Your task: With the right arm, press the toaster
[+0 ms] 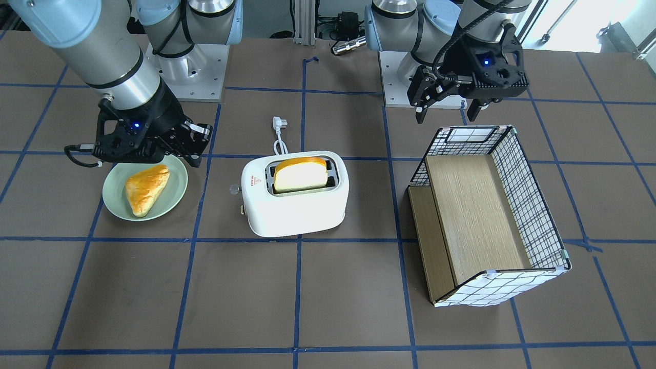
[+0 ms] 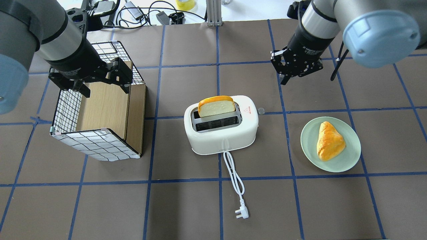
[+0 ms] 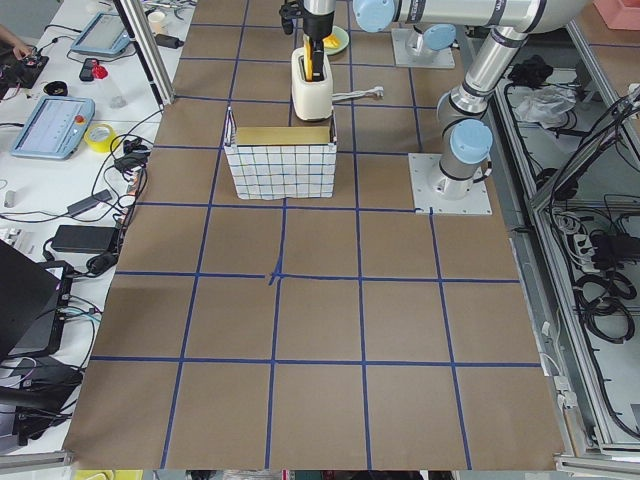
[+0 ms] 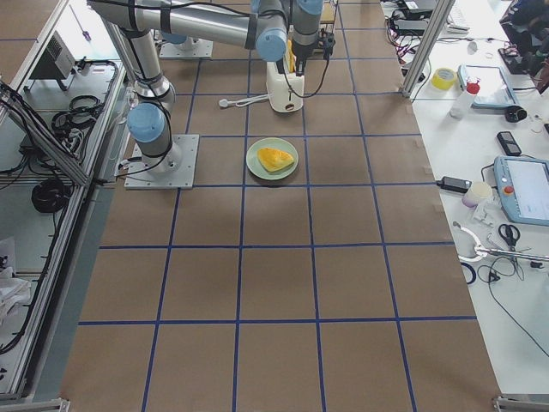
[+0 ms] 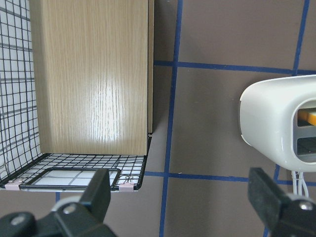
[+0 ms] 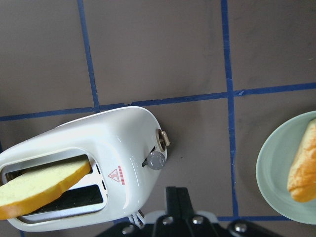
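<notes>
the right wrist camera looks closely down past its fingers (image 6: 177,201) at the toaster (image 6: 123,148); overhead and front cameras share it.

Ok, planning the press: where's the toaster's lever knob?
Right wrist view: the small grey lever knob juts from the glossy white toaster, at its end facing the pale green plate.

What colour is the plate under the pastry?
Pale green: the plate shows clearest in the overhead exterior view.

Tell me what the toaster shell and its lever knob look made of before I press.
The toaster: probably glossy white plastic, judging by the soft highlights on its rounded, seamless shell, though painted metal is possible. The lever knob: smooth and grey, likely plastic.
</notes>
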`<state>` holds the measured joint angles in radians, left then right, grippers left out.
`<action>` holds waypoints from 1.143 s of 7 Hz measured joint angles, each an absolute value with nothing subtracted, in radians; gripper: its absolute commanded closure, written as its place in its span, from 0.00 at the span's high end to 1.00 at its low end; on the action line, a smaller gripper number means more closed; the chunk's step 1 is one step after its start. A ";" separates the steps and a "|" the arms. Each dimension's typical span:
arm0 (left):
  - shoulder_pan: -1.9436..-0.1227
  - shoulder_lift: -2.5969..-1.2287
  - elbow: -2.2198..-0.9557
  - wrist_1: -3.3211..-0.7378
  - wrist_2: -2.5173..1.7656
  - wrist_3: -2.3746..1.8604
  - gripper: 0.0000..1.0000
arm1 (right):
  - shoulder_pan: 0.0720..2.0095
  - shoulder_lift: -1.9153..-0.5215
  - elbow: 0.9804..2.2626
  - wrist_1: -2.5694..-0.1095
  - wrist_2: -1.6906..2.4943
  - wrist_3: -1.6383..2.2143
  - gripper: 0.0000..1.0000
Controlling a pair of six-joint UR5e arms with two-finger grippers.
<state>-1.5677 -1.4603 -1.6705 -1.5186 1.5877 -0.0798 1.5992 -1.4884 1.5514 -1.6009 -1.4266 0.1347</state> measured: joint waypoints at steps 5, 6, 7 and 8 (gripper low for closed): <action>-1.568 -1.460 -1.670 -1.519 1.588 -0.080 1.00 | 1.604 -1.485 1.440 -1.534 -1.544 0.205 0.98; -1.568 -1.460 -1.670 -1.519 1.588 -0.080 1.00 | 1.604 -1.482 1.445 -1.597 -1.579 0.194 1.00; -1.568 -1.460 -1.671 -1.519 1.588 -0.080 1.00 | 1.604 -1.480 1.447 -1.636 -1.603 0.182 1.00; -1.568 -1.460 -1.670 -1.519 1.588 -0.080 1.00 | 1.605 -1.479 1.448 -1.652 -1.611 0.176 1.00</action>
<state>-1.5677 -1.4603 -1.6705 -1.5187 1.5884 -0.0798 1.6045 -1.4795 1.4476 -1.6523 -1.6113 0.1765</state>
